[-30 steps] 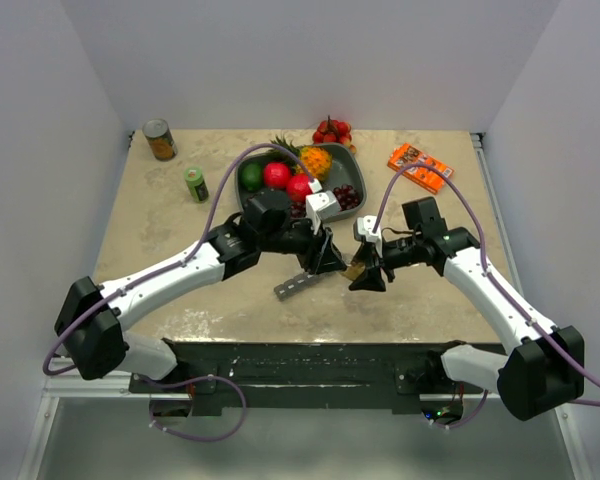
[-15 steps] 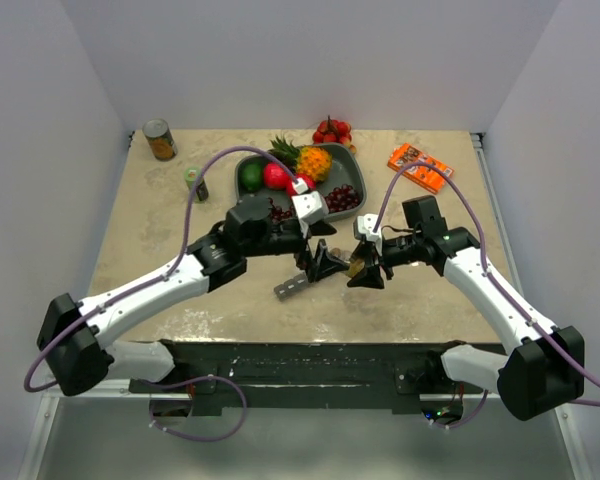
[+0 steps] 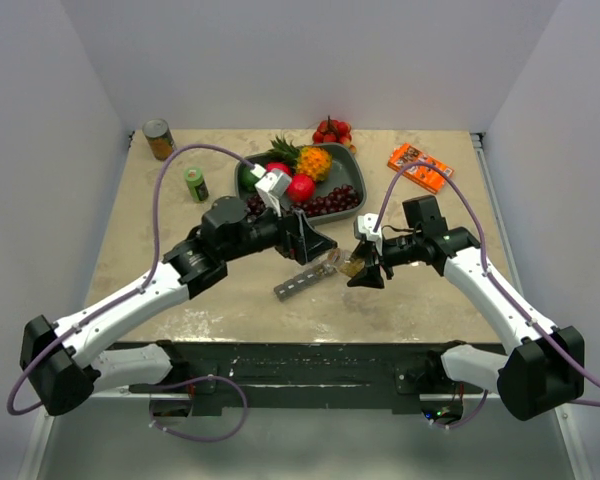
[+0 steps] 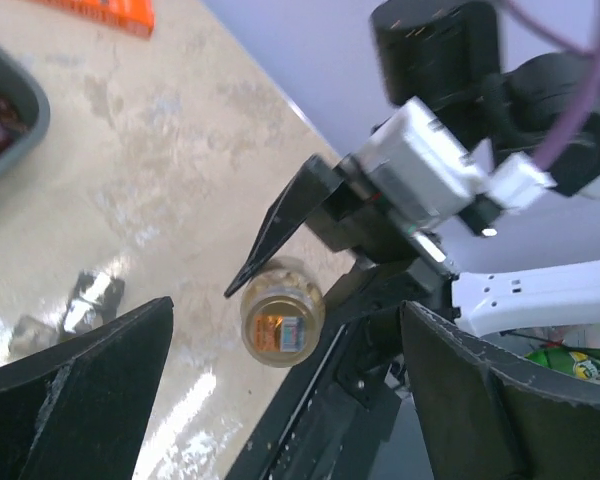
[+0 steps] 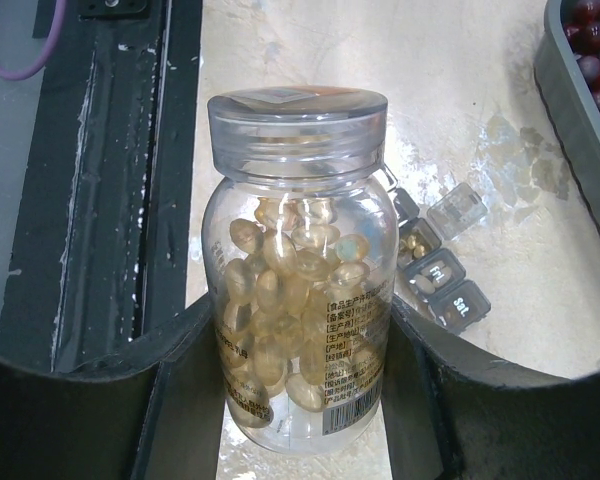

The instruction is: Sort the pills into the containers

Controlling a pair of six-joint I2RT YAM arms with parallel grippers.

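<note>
Your pill bottle [image 3: 351,265] sits in the right gripper [image 3: 365,272], just right of the containers [image 3: 302,281] on the table [image 3: 150,250]. Tray [image 3: 361,195] lies behind them, fruit bunch [image 3: 332,130] behind the tray. Can [image 3: 159,140] and small jar [image 3: 196,184] far left, packet [image 3: 420,167] far right.

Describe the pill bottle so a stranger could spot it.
Find the grey fruit tray at the table's far side. Just nearer, the right gripper holds the bottle. Unlike the dark pill strip beside it, it's clear, full of amber capsules.

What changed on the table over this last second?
The left gripper opened and drew back to the left, away from the pill bottle. The right gripper kept holding the bottle, lid still on, and the pill organiser did not move.
</note>
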